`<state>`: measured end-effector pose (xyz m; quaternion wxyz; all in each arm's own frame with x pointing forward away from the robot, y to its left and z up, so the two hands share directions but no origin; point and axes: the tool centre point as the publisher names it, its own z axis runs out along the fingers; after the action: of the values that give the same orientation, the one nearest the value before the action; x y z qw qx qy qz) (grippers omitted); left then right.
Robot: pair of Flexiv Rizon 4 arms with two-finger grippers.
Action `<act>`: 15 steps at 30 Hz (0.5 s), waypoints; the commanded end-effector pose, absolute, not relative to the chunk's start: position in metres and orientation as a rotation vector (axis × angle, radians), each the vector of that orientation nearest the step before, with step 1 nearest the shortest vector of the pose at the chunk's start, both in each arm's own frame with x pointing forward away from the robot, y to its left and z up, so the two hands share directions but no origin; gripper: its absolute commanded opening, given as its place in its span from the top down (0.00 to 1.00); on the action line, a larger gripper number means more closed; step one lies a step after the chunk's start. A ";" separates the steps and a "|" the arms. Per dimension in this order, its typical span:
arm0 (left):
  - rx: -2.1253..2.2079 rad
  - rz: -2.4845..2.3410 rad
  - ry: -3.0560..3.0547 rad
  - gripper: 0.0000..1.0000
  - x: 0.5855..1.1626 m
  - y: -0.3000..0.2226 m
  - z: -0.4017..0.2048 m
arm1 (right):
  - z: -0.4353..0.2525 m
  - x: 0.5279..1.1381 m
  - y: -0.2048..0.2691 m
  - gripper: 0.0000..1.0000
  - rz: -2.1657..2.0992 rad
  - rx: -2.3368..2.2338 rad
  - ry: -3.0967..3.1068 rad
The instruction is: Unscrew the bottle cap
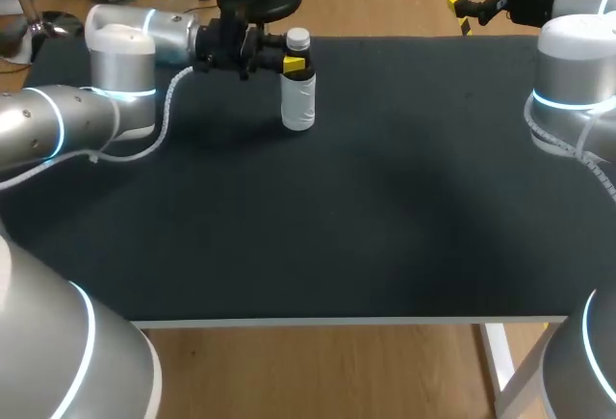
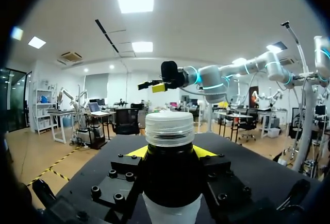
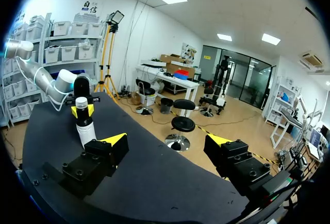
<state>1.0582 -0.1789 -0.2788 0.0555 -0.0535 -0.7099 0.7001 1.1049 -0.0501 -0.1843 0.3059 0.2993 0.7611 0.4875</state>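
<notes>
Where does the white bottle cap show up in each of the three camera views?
Head view: the cap tops the bottle near the table's far edge, left of centre.
Left wrist view: cap close up, just above the left gripper.
Right wrist view: cap far ahead of the right gripper.
Shared landmark: the left gripper's yellow tips flanking the bottle just below the cap.
</notes>
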 end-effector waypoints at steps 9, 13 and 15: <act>-0.157 2.129 -2.163 1.00 1.055 -0.179 -0.277 | -0.183 1.103 -0.043 0.00 1.325 0.768 2.014; -0.157 2.129 -2.163 1.00 1.055 -0.179 -0.277 | -0.179 1.092 -0.008 0.00 1.430 0.713 1.988; -0.157 2.129 -2.163 1.00 1.055 -0.179 -0.277 | -0.177 1.089 0.015 0.00 1.470 0.691 1.980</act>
<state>1.0574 -0.1786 -0.2782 0.0545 -0.0522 -0.7102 0.6999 1.0930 -0.0029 -0.1715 0.2719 0.2617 0.7588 0.5309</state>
